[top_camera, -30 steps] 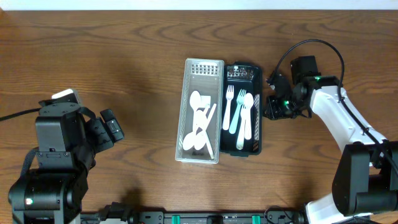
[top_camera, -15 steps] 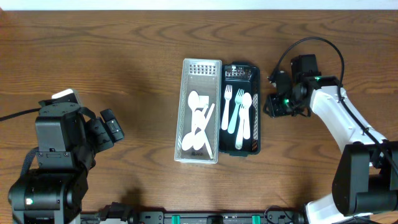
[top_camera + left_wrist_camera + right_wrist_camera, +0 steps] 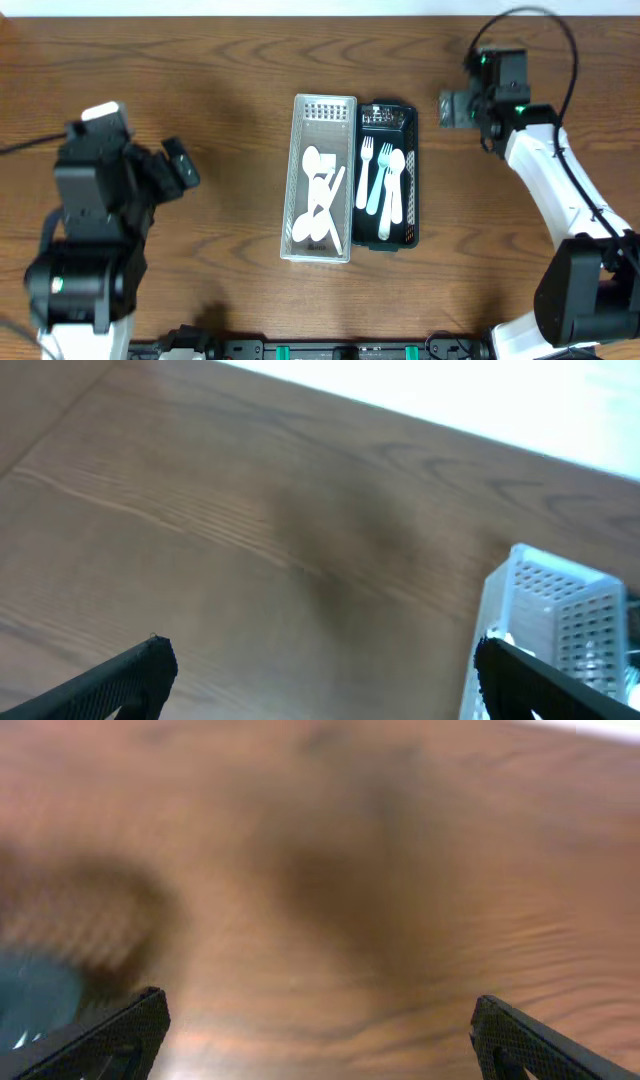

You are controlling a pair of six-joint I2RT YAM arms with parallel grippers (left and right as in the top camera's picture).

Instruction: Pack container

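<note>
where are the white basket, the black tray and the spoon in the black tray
white basket (image 3: 328, 108), overhead view, perforated top end wall
black tray (image 3: 389, 119), overhead view, top end wall
spoon (image 3: 398, 164), overhead view, its bowl

- Overhead view: nothing legible on the white tray (image 3: 327, 104), on the black tray (image 3: 388, 114) or on the cutlery (image 3: 384, 190) lying in them.
- Same view: no lettering, number or sign readable on the wooden table (image 3: 220, 90).
- Left wrist view: only the perforated end wall of the white tray (image 3: 560, 600) and bare wood; no label or brand to read.
- Right wrist view: heavily blurred, nothing readable.
</note>
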